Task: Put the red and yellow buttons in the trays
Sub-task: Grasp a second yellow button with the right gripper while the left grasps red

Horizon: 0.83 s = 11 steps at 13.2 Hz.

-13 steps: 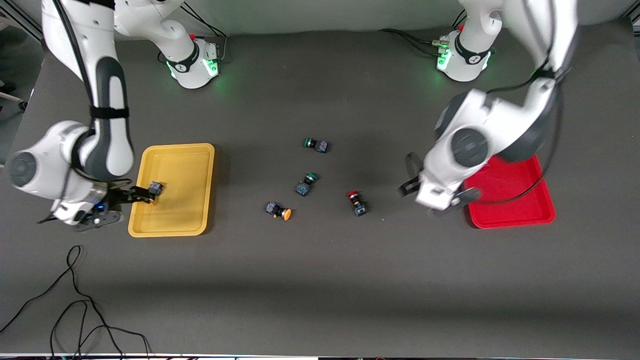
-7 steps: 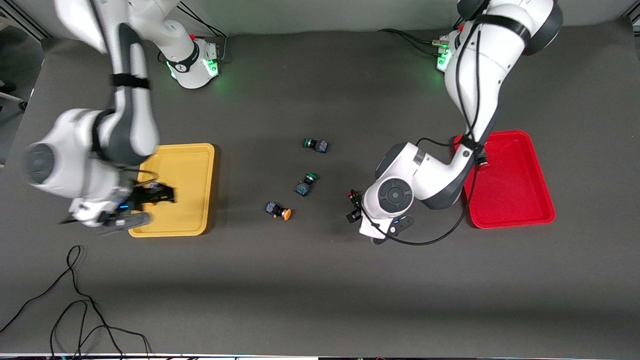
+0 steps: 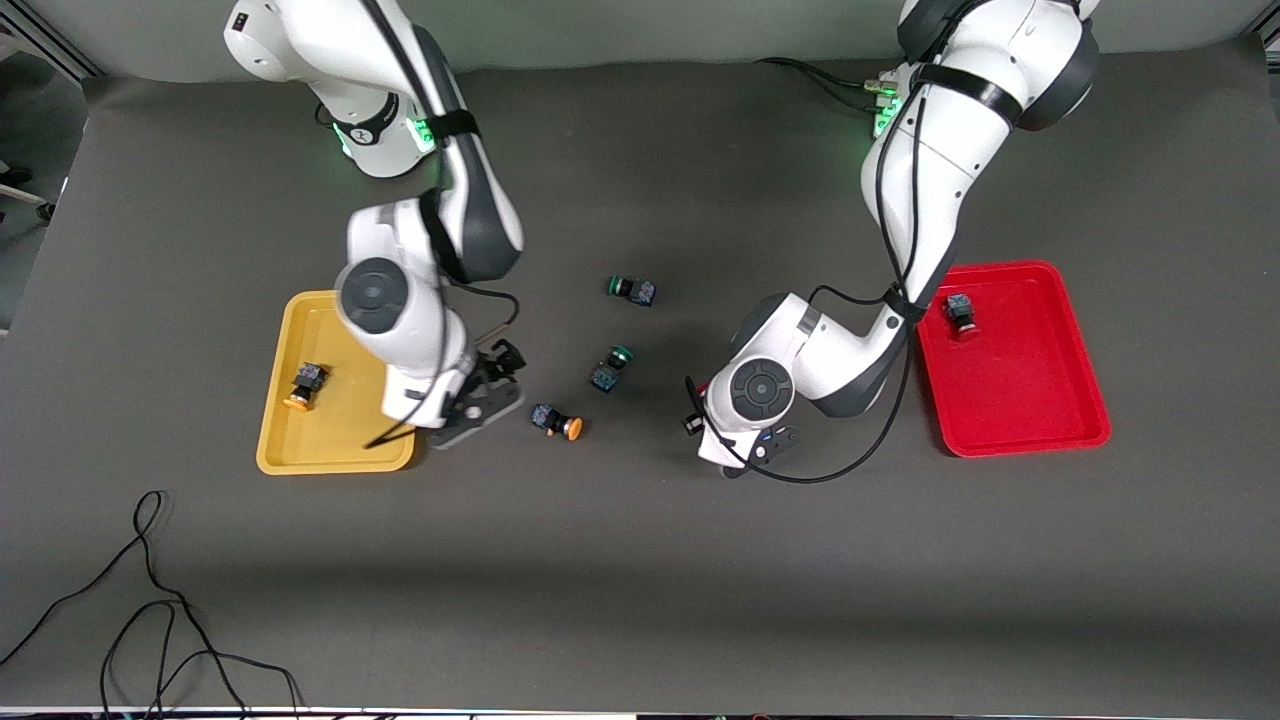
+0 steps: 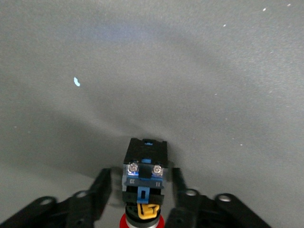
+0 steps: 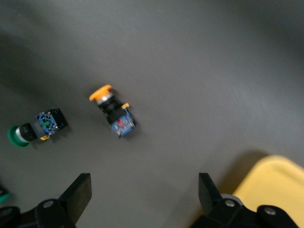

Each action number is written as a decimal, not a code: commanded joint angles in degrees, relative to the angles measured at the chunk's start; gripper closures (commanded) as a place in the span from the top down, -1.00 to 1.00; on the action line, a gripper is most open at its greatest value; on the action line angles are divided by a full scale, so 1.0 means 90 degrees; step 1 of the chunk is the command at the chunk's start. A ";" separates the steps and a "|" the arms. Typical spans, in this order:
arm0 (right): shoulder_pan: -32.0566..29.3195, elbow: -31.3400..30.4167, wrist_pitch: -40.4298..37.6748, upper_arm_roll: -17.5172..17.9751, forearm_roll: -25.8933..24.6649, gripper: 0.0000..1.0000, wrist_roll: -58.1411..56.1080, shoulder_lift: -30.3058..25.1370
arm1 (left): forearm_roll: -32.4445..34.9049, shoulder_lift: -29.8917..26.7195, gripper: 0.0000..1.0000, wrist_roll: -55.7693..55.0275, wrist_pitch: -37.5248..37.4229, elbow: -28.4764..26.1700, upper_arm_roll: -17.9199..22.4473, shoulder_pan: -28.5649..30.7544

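Note:
One yellow button (image 3: pixel 302 385) lies in the yellow tray (image 3: pixel 340 450). Another yellow button (image 3: pixel 558 422) lies on the table and shows in the right wrist view (image 5: pixel 112 109). My right gripper (image 3: pixel 497 380) (image 5: pixel 145 194) is open and empty, over the table between the yellow tray and that button. One red button (image 3: pixel 959 312) lies in the red tray (image 3: pixel 1030 400). My left gripper (image 3: pixel 698 408) (image 4: pixel 142 190) is open and low over the table, its fingers (image 4: pixel 103 183) either side of the other red button (image 4: pixel 144 175). The hand hides most of this button in the front view.
Two green-capped buttons (image 3: pixel 631 289) (image 3: pixel 611 367) lie mid-table, one close to the loose yellow button; it shows in the right wrist view (image 5: pixel 37 127). The yellow tray's corner (image 5: pixel 273 187) is beside my right gripper. A black cable (image 3: pixel 150 600) lies near the front edge.
My right gripper let go of a yellow button in the yellow tray and moved toward the loose yellow button. My left arm swung from the red tray and came down around the red button.

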 commanded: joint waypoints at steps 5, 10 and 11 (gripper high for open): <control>-0.0155 0.0106 0.1387 0.0434 0.1974 1.00 -0.2625 0.1335 | 0.0128 -0.1060 -1.00 0.0918 -0.1820 -0.0044 0.0065 0.0704; -0.0155 0.0106 0.1808 0.0727 0.2407 1.00 -0.2805 0.1659 | 0.0499 -0.3431 -1.00 0.3700 -0.1692 -0.2693 0.0056 0.2421; -0.0155 0.0106 0.1847 0.0728 0.2446 0.89 -0.2766 0.1727 | 0.0489 -0.3813 -1.00 0.4199 -0.1380 -0.3290 0.0056 0.2764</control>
